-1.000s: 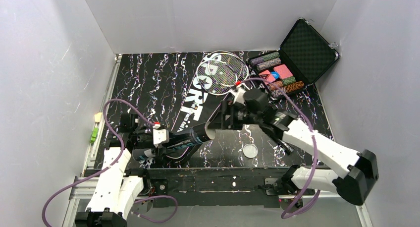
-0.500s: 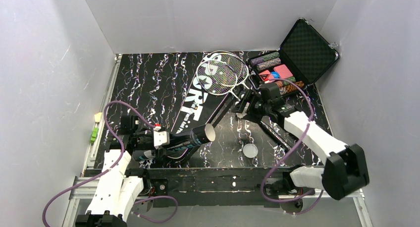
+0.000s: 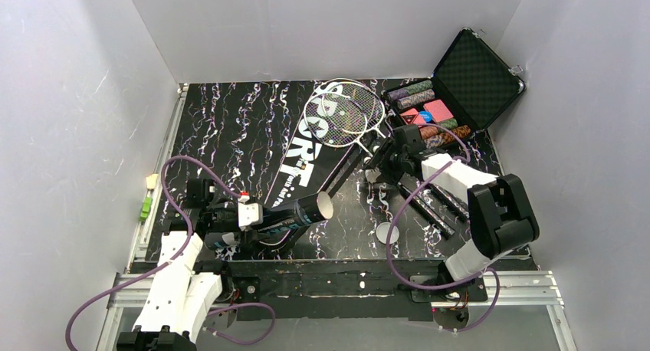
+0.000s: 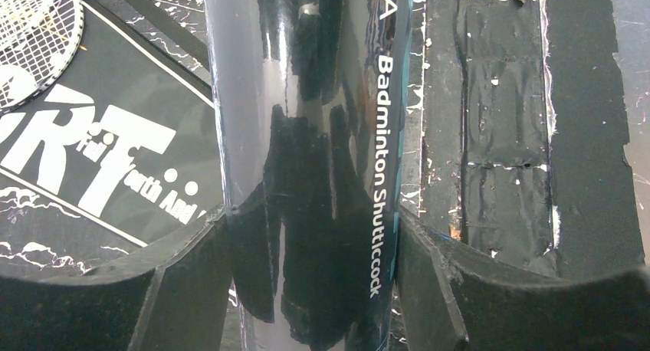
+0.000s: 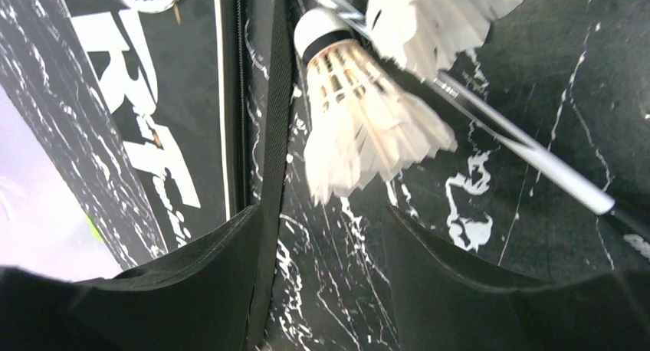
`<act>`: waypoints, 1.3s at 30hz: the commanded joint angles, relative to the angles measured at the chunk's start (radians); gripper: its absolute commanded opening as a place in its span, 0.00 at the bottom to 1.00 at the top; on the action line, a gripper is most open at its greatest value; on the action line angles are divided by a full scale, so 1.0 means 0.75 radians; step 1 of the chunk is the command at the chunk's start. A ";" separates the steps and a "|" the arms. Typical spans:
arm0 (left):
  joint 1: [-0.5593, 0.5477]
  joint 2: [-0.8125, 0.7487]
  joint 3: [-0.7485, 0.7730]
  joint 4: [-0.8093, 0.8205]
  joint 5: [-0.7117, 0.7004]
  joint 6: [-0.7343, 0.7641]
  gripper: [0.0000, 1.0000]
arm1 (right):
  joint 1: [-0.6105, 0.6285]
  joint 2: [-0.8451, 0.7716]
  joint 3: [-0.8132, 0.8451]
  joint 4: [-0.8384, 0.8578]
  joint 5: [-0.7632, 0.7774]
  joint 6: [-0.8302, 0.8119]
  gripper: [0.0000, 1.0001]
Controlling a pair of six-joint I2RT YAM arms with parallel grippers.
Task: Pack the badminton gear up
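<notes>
Just right of the bag (image 3: 306, 155), right tool (image 5: 322, 228) hangs wide open and empty over a shuttlecock (image 5: 360, 129); left tool (image 4: 310, 228) clamps the tube (image 4: 306, 121) at bag's near end, mouth raised, presumably for loading.

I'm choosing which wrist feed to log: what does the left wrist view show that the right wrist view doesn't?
Only the left wrist view: the black tube lettered "Badminton Shuttlecock", clamped in the left gripper. Only the right wrist view: two white feather shuttlecocks ahead of the open right gripper. Both views: the SPORT bag and part of a racket.
</notes>
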 commanded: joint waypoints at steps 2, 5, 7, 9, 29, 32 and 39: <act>-0.002 -0.010 -0.004 -0.007 0.026 0.027 0.03 | -0.016 0.068 0.089 0.084 0.072 0.067 0.61; -0.002 -0.013 -0.013 0.053 0.011 -0.031 0.01 | -0.018 0.106 0.118 0.096 0.076 0.085 0.59; -0.001 -0.014 -0.012 0.052 0.016 -0.031 0.01 | -0.019 0.131 0.139 0.089 0.075 0.097 0.57; -0.002 -0.012 -0.007 0.046 0.022 -0.028 0.01 | -0.019 0.151 0.150 0.092 0.079 0.111 0.53; -0.001 -0.027 -0.024 -0.002 0.021 0.008 0.01 | 0.029 0.013 0.103 0.010 0.123 0.043 0.01; -0.003 -0.029 -0.029 -0.006 0.018 0.018 0.01 | 0.056 -0.122 0.061 -0.045 0.159 -0.025 0.01; -0.002 -0.004 -0.035 -0.020 0.027 0.073 0.01 | 0.109 -0.581 -0.100 -0.134 -0.188 -0.225 0.02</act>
